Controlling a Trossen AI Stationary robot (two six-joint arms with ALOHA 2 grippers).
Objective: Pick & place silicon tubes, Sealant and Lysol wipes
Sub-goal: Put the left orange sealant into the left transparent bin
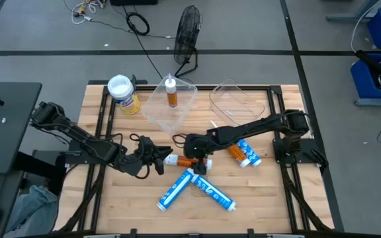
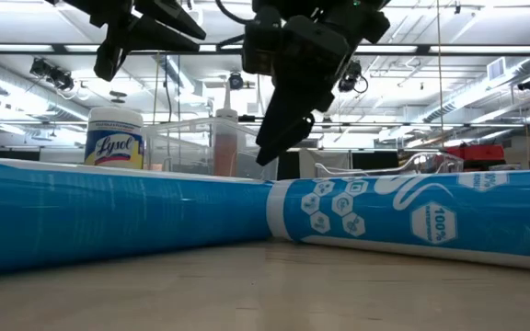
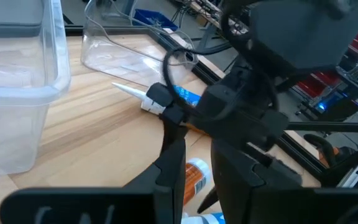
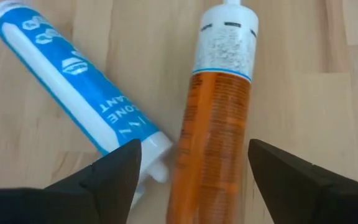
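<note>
An orange sealant tube with a white end lies flat on the wooden table near its middle. My right gripper is open above it. In the right wrist view its two fingers stand on either side of the tube without touching it. My left gripper is open and empty just left of the tube's white end. Two blue-white silicone tubes lie in a V nearer the front edge. The yellow Lysol wipes canister stands upright at the far left.
A clear bin at the far middle holds an upright orange tube. A second clear bin stands to its right. Another orange tube and a blue-white tube lie right of my right gripper. A fan stands beyond the table.
</note>
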